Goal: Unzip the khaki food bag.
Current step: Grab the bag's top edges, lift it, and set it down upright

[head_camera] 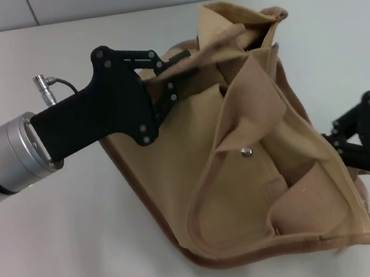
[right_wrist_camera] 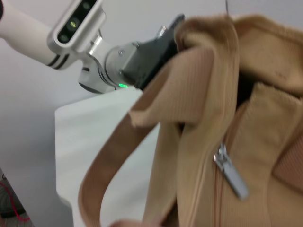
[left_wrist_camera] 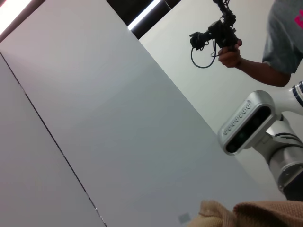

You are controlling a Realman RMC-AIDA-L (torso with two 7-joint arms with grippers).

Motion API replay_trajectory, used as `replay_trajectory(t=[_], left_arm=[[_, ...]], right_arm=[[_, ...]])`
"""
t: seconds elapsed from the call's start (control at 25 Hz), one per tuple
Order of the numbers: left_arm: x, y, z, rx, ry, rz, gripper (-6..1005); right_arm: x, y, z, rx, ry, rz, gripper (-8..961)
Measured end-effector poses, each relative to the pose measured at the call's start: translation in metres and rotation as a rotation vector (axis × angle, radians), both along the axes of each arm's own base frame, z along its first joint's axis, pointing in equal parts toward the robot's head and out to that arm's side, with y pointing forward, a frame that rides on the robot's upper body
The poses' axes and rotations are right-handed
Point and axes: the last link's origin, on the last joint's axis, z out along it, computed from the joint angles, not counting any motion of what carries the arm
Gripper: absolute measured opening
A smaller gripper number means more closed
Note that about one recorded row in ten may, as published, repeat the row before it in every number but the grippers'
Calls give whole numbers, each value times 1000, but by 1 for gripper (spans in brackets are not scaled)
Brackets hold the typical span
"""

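Slumped, creased khaki food bag (head_camera: 243,172), left hand (head_camera: 178,75) clamped on its canvas; right hand (head_camera: 348,145) unreadable.

The left gripper (head_camera: 176,73) is built of matte black linkage plates dotted with silver screw heads, joined to a brushed-silver wrist cylinder at about 8 o'clock, where a small green light is seen. A silver plug with a thin grey cable is fitted at 10 o'clock. The right gripper (head_camera: 347,142) is made of similar black plates with screws.
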Motion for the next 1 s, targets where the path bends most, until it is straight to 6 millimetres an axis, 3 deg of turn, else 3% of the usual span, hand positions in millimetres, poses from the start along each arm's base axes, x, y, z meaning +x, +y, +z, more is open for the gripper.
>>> replay_trajectory(t=[0.28,0.44,0.6,1.0], left_arm=[[2,2,0,0,-4,-1,54],[4,1,-1,-5,-5,-10,54],[4,1,-1,-6,-4,-11,54],[4,1,-1,-9,-2,-13,54]], right_arm=[[19,-8,12,21,14,-75,2],[16,-8,25,101,150,-15,0],[13,-2,21,122,151,23,1],[-8,18,0,48,147,85,329]])
